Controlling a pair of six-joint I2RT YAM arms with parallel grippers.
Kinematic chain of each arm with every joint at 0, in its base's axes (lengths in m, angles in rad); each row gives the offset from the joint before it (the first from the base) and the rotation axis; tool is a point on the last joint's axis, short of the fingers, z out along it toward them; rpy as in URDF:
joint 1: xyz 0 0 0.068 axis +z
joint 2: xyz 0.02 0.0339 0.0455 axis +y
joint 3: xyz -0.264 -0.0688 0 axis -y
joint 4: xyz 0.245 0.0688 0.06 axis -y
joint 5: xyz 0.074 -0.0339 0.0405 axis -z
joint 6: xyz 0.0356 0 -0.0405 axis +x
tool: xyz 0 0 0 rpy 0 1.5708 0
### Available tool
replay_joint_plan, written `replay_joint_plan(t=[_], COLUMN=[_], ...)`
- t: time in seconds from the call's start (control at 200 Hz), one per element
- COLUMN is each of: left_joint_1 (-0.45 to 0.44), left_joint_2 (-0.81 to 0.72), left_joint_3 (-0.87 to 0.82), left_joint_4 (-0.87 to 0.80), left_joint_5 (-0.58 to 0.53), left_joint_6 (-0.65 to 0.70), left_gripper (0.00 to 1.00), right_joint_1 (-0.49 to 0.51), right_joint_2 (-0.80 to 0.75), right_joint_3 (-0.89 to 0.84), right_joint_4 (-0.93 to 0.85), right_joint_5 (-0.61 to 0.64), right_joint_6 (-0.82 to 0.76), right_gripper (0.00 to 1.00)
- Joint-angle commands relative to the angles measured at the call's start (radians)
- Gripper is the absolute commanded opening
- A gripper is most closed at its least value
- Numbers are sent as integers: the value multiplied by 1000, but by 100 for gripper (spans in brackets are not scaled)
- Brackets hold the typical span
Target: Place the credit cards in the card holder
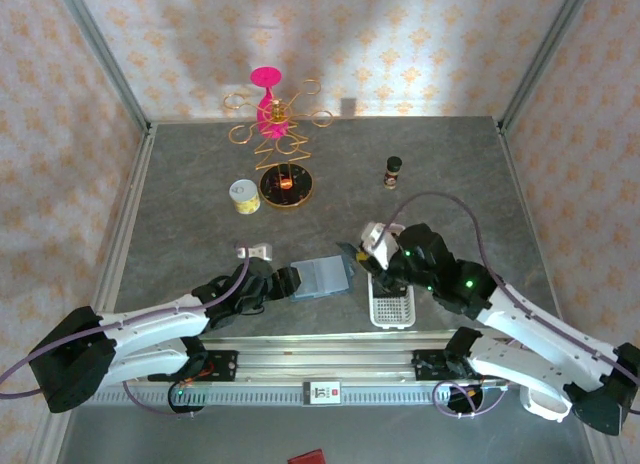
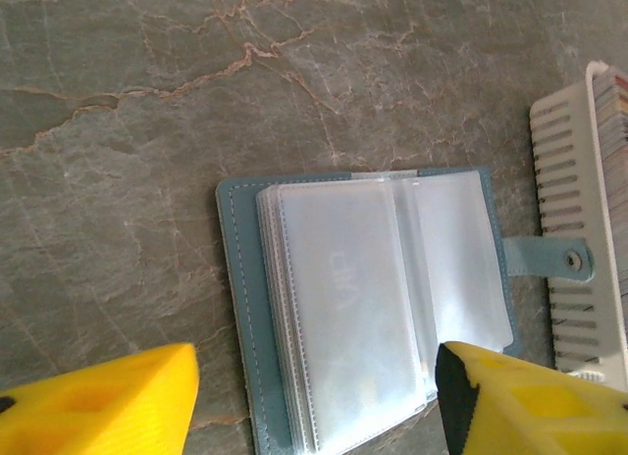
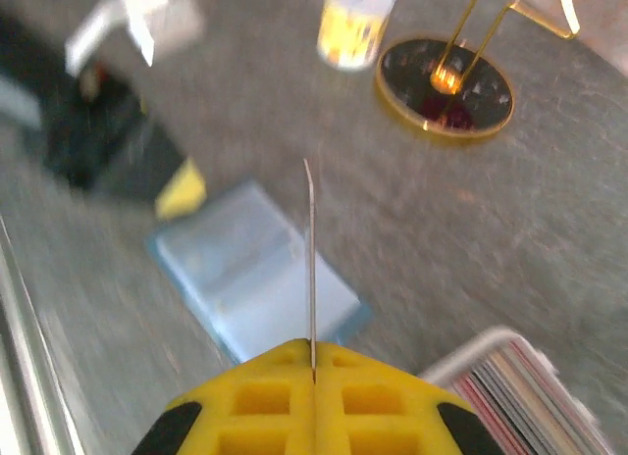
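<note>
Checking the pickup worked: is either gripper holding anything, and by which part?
The right gripper pinches a credit card by its near end. The left gripper, open over the card holder, holds nothing.

We see our right fingers [image 3: 255, 401] pressed together on a credit card [image 3: 311, 269], seen edge-on. Past it, the open card holder [image 3: 245, 278] lies blurred on the grey tabletop [image 3: 510, 239].
</note>
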Motion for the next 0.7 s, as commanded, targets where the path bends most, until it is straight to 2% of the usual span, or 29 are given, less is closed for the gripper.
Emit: replay_joint_plan(t=[0.0,0.075,0.135,0.22,0.41,0.696], left_joint_1=[-9,-10,-10,-9,-10,-11], left_joint_2=[9,19,19,21,47,60], left_joint_3=[40,49,51,57,75,69], left_joint_4=[-50,-75,-80,-89,-108,-103], left_joint_5=[-35,-51,-62,-69,-62,-44], left_joint_6=[19,19,16,8,2,6], left_gripper=[62,61,61,63,61,58], right_joint_1=[-1,13,30,28,27,22], right_joint_2=[114,215,268,366,593,670], right_joint_3=[-24,-54,-94,-117,-96,-87], right_joint_4=[295,399,489,536,575,611], right_joint_5=[-66,-99,-54,-28,-27,-4], right_joint_6=[570,760,876,970,977,966], right_gripper=[0,0,0,0,0,0])
